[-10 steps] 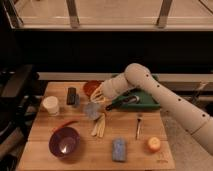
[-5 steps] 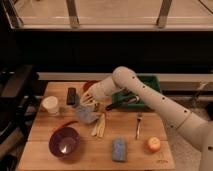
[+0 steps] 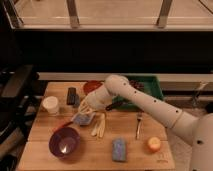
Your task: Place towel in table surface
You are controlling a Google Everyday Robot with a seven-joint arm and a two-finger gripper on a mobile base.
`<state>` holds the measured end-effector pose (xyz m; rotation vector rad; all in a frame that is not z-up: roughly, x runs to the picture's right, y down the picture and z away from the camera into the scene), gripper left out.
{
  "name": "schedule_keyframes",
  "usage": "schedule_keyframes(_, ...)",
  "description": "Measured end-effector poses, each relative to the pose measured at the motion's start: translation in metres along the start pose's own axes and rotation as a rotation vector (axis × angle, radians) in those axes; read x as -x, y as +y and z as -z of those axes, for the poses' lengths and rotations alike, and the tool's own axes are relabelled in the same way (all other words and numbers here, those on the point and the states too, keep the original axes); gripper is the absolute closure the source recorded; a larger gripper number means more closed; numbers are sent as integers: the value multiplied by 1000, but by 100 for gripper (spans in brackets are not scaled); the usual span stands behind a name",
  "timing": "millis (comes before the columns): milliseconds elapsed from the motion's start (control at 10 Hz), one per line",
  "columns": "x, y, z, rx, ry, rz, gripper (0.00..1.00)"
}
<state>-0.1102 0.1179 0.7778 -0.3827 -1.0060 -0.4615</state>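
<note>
The towel [image 3: 82, 119] is a small blue-grey cloth, bunched below my gripper [image 3: 85, 109] and on or just over the wooden table [image 3: 45, 127], left of centre. Its lower edge looks to touch or nearly touch the tabletop. My gripper is opening above it. The white arm [image 3: 145, 102] reaches in from the right, across the front of the green tray [image 3: 150, 82].
A purple bowl [image 3: 64, 142] sits front left, a white cup [image 3: 50, 105] and a black block [image 3: 71, 96] to the left, and a red bowl [image 3: 91, 87] behind the gripper. Pale yellow strips [image 3: 99, 125], a fork [image 3: 139, 125], a blue sponge [image 3: 119, 149] and an orange [image 3: 154, 145] lie to the right.
My gripper has moved left and down with the towel, from beside the green tray to low over the table near the purple bowl.
</note>
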Motion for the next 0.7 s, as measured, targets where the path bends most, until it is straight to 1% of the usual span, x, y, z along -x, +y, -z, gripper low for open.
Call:
schedule_keyframes(100, -7, 7, -3, 4, 20, -7, 41)
schedule_keyframes(200, -11, 11, -4, 2, 35, -9, 38)
schedule_keyframes(400, -18, 23, 6, -10, 68, -23, 38)
schedule_keyframes(500, -19, 26, 9, -11, 75, -28, 38)
schedule_keyframes(700, -18, 25, 8, -10, 74, -26, 38)
